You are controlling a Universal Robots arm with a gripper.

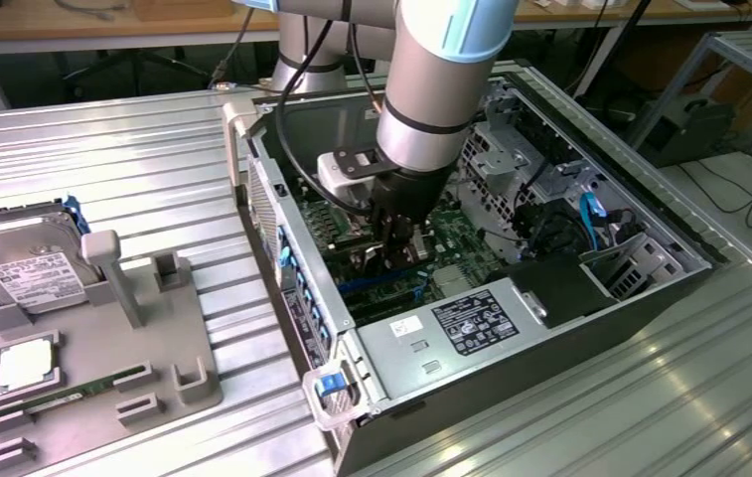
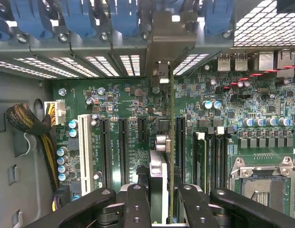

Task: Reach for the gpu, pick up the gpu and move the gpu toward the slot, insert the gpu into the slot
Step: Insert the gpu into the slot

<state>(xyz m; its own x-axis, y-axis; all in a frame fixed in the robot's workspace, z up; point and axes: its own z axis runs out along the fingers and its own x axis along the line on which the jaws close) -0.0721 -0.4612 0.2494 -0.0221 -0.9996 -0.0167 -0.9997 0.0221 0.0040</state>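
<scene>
GPU [image 2: 162, 156] stands on edge between the fingertips of the gripper [image 2: 159, 202], which is partly closed and clamped on the card's upper edge, down inside the open computer case [image 1: 641, 224] over the green motherboard [image 2: 123, 102]. In the wrist view the card runs as a thin line from the fingers toward its silver end bracket [image 2: 161, 52], which sits against the rear wall of the case among the blue clips [image 2: 81, 19]. Whether its lower edge is already seated in the slot cannot be told, because the card itself covers that connector.

By the look of it, the card is light, stiff and flat but fragile: the fingers now pinch it across its thickness, cooler side and board together, and any tilt could stress the contacts.

The exterior view shows the arm [image 1: 435, 70] reaching steeply down into the case, with the grey fixture [image 1: 97, 338] and the hard drive [image 1: 18, 263] well apart on the exterior view's left. The wrist view adds the card's alignment with the rows of expansion sockets [image 2: 122, 147] and the processor socket [image 2: 261, 183]
</scene>
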